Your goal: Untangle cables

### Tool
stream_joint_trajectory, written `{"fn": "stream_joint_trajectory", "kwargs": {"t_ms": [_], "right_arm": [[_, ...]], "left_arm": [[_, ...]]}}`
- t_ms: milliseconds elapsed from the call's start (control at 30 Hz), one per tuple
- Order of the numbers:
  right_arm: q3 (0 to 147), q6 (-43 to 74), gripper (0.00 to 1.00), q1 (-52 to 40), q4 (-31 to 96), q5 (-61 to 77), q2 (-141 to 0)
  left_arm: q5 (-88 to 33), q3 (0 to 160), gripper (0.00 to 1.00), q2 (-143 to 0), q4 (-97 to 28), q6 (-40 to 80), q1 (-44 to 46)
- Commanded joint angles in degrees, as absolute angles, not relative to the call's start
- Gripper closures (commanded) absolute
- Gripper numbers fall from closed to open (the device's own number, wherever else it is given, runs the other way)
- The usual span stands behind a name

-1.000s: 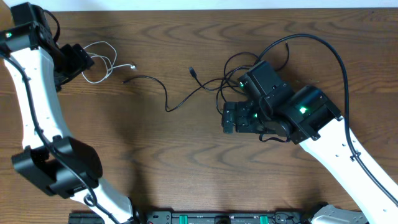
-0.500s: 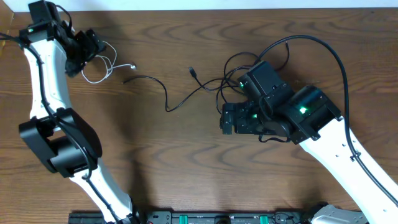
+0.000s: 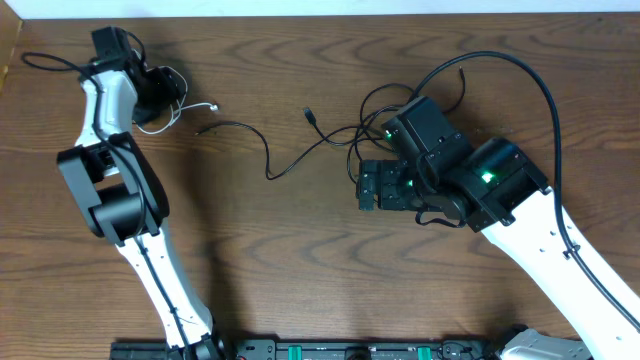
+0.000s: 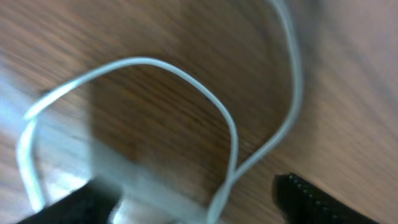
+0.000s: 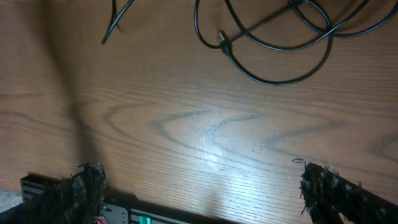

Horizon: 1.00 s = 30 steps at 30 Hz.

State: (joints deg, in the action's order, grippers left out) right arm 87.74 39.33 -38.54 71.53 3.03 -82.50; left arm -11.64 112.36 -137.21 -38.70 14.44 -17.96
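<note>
On the brown, wood-grained table [image 3: 300,260], the thin white cable [image 3: 183,103] lay in loose rounded loops at the far left, its small plug end pointing right. The left claw [image 4: 193,202] stood over it with fingers apart, a strand running between them unclamped. The slim black cables [image 3: 268,160] stretched mostly left to right across the far middle, one sagging in a curve from its plug at the left into overlapping round loops at the right, while the right claw [image 5: 199,183], just nearer than those loops, was spread wide and held nothing.
</note>
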Motion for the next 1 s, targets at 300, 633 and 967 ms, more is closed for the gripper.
{"fn": "stream_joint_trajectory", "kwargs": {"t_ms": [300,633,967], "right_arm": [[88.05,38.5,0.01,-38.83,71.53,1.87,-82.52],[88.05,38.48,0.01,-38.83,71.53,1.87,-82.52],[88.05,38.5,0.01,-38.83,71.53,1.87,-82.52]], "left_arm": [[-10.83,112.68,0.92,-137.82,-36.75,12.47,-17.65],[-10.87,115.7,0.93,-130.06,-36.1,12.49,-17.58],[-30.7,115.7,0.93,-121.67,-45.36,-0.45,-15.35]]}}
